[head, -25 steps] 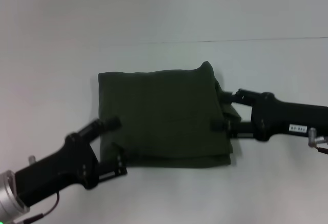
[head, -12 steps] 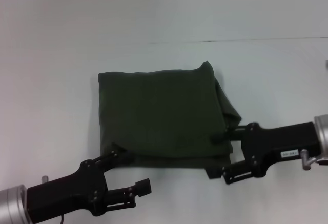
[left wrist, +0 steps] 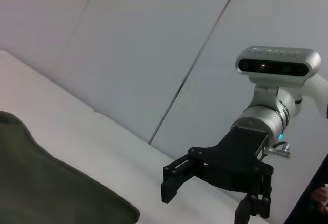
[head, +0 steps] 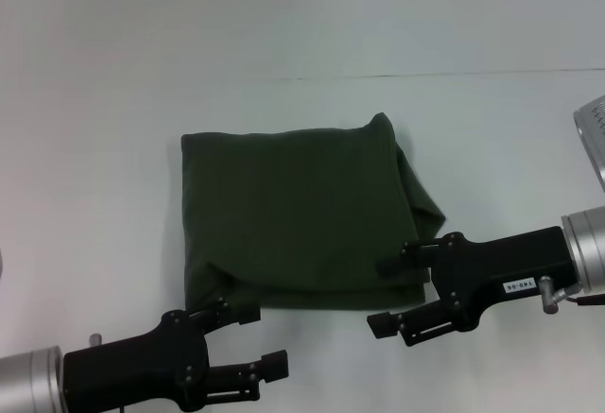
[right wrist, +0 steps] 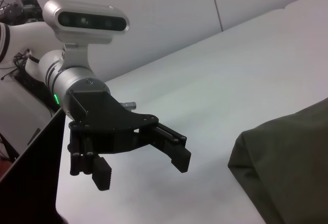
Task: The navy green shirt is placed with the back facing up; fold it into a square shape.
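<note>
Two grippers hang just off the near edge of the shirt (head: 302,216), and neither holds anything. The dark olive-green shirt lies folded into a rough square on the white worktop (head: 113,101), plain side up, with a loose fold of cloth bulging out along its right edge and a second layer showing as a strip along its near edge.

The left gripper (head: 257,339) sits beside the shirt's near left corner, its fingers (head: 275,364) spread apart and empty, clear of the cloth. The right wrist view shows the same gripper (right wrist: 142,165) from across the shirt, jaws wide with bare worktop between them.

The right gripper (head: 386,295) sits at the shirt's near right corner, fingers (head: 381,322) parted and empty. Its upper finger appears to overlap the shirt's edge in the head view, though whether it touches the cloth is hard to tell. In the left wrist view that gripper (left wrist: 205,198) stands open above the worktop beyond the shirt's corner (left wrist: 61,193).
</note>
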Controlling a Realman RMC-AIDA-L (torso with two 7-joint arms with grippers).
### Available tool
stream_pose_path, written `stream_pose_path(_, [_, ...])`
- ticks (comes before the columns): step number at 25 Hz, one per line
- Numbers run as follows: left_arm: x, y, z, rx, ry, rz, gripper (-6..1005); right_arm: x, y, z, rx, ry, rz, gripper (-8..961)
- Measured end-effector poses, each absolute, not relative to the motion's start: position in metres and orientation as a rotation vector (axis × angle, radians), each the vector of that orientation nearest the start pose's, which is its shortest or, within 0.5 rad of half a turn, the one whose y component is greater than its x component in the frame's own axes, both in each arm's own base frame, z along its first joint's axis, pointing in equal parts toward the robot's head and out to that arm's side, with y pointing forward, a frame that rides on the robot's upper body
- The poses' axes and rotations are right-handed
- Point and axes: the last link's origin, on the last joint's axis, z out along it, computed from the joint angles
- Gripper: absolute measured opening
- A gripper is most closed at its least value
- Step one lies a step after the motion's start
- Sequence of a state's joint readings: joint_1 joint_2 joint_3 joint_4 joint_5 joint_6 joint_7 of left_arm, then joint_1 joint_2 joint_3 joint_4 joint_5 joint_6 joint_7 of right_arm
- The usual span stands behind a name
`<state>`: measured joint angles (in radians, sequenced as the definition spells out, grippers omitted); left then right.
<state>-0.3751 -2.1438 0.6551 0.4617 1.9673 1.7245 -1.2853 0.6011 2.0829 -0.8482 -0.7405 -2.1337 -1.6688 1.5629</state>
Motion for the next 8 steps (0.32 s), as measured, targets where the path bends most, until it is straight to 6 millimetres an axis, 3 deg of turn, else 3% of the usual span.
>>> stream_pose_path(8, [-0.2798, 0.2448, -0.0472, -2.727, -0.911, -1.044, 948, 0.2310, 0.3246, -0.0167, -3.042, 0.652, 0.474, 931])
